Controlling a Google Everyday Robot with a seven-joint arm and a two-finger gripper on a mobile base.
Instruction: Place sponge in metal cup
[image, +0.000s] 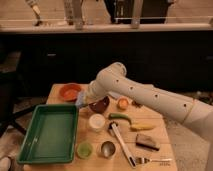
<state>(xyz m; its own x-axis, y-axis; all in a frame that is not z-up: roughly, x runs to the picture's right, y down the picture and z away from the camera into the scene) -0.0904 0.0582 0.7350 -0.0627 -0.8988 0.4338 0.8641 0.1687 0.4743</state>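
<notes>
My gripper hangs at the end of the white arm, between the orange plate and the dark bowl, just above the far right corner of the green tray. It is shut on the sponge, a small blue-grey piece showing at its tip. The metal cup stands near the table's front edge, to the right of the pale green cup, well in front of the gripper.
A green tray fills the left of the table. A white cup stands mid-table. To the right lie an orange fruit, a green pepper, a banana, a brown block and a long utensil.
</notes>
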